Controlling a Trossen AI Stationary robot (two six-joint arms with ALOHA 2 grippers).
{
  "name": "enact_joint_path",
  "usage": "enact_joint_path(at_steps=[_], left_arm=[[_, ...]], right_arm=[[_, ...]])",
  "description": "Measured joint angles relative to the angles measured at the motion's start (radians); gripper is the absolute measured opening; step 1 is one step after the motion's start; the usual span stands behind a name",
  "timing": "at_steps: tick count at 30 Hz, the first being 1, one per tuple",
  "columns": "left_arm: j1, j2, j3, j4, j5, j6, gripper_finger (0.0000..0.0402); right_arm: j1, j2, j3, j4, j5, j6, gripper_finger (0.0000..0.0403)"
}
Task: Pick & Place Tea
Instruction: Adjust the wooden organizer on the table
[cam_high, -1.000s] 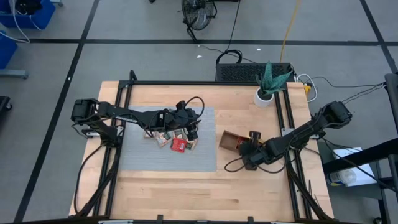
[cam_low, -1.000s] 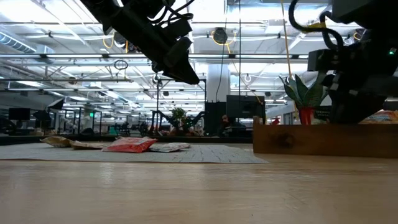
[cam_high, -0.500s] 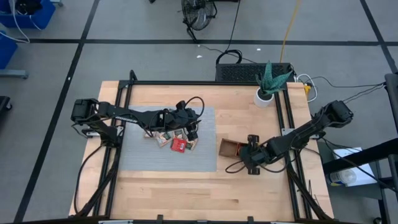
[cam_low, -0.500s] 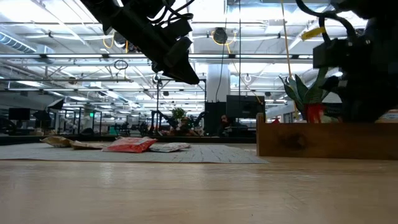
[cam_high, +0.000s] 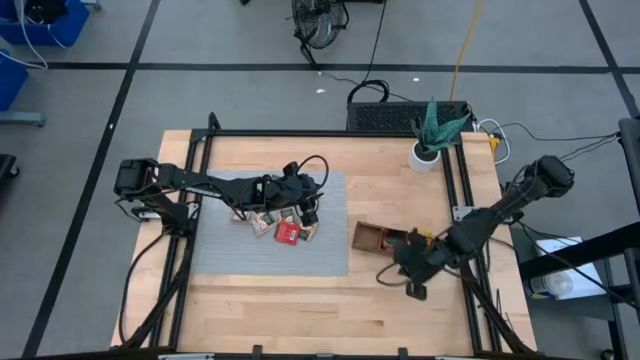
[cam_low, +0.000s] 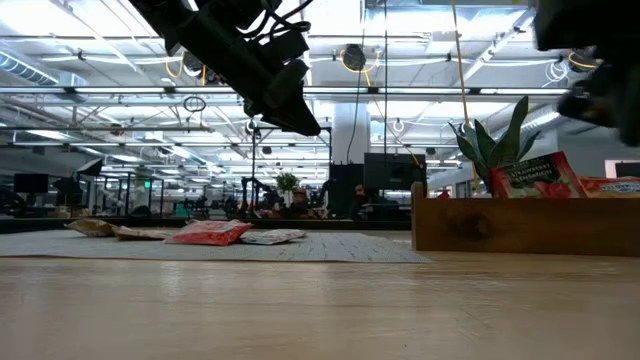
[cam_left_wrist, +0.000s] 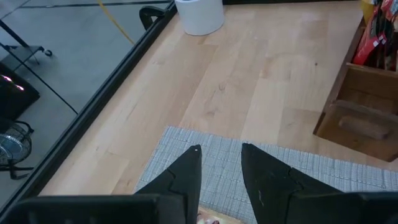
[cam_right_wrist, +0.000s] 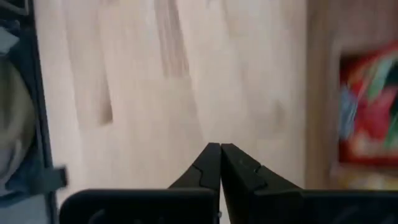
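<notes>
Grey mat (cam_high: 270, 245) carries the loose tea sachets (cam_high: 285, 228): light, thin, slippery, so pinch an edge. Wooden tray (cam_high: 375, 236) already holds some. Left gripper (cam_left_wrist: 219, 163), partly open, hovers empty above them; right gripper (cam_right_wrist: 220, 155) is closed, empty.
</notes>
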Motion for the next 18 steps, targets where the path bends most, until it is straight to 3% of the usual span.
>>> enact_joint_path(at_steps=[9, 18], left_arm=[[0.0, 0.0, 0.0, -0.008, 0.0, 0.0, 0.0118], [0.0, 0.0, 0.0, -0.008, 0.0, 0.0, 0.0118]], right_arm=[[0.187, 0.112, -0.001, -0.133, 0.094, 0.367, 0.0], [0.25, 0.204, -0.001, -0.322, 0.099, 0.594, 0.0]])
